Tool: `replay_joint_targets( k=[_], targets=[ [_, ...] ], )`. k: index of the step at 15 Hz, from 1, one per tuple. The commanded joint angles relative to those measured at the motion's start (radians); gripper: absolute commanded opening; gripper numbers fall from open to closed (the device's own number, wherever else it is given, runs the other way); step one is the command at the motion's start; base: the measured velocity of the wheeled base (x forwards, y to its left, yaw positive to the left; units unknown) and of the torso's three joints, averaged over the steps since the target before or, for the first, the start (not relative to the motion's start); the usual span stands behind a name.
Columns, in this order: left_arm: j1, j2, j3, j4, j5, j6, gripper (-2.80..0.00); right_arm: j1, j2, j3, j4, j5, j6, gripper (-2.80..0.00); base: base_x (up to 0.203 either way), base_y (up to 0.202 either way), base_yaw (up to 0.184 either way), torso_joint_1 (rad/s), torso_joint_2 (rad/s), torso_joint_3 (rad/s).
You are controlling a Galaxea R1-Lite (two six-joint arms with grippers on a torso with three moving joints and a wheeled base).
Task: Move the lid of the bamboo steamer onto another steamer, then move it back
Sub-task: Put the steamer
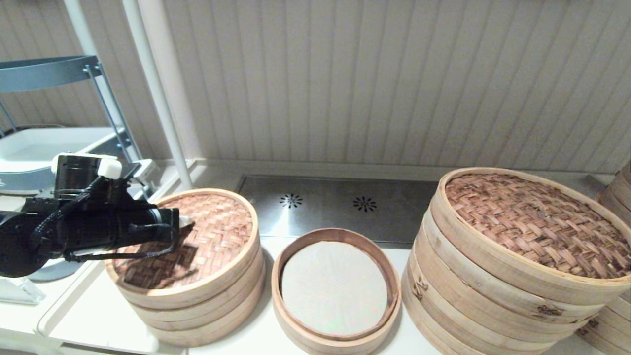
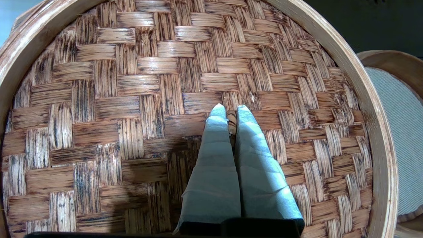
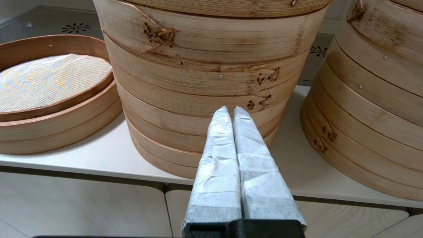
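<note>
The bamboo steamer lid point(image 1: 217, 231), reddish-brown weave with a pale rim, lies on the pale three-tier small steamer point(image 1: 207, 305) at the left. My left gripper point(image 1: 186, 223) reaches over it from the left. In the left wrist view the left gripper point(image 2: 231, 110) is shut on the small loop handle point(image 2: 232, 120) at the centre of the lid point(image 2: 132, 82). The low steamer point(image 1: 335, 233), with a darker rim and grey-white liner, stands uncovered just right of it, and its rim point(image 2: 396, 62) shows beside the lid. My right gripper point(image 3: 230, 109) is shut on nothing, low before the counter edge.
A much larger steamer stack point(image 1: 493, 291) with a dark woven lid point(image 1: 537, 222) stands at the right, and another stack point(image 1: 616, 197) lies beyond it. A steel plate with drain holes point(image 1: 335, 207) lies behind. A grey rack point(image 1: 44, 74) and a white pole point(image 1: 157, 93) stand at the left.
</note>
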Motion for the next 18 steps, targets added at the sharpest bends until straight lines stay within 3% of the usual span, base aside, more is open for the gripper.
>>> replay_joint_targets(
  k=[1,5,18],
  targets=[
    [0.0,0.013,0.008,-0.01,-0.001,-0.001,-2.8,0.0,0.0,0.0,0.0,0.0,0.0,-2.8,0.0,0.0,0.0,0.0,0.0,0.0],
    [0.0,0.031,0.023,-0.06,-0.001,0.001,-2.8,0.0,0.0,0.0,0.0,0.0,-0.002,-2.8,0.0,0.0,0.0,0.0,0.0,0.0],
    [0.001,0.022,0.04,-0.066,0.001,0.002,-2.8,0.0,0.0,0.0,0.001,0.0,-0.001,-2.8,0.0,0.0,0.0,0.0,0.0,0.0]
  ],
)
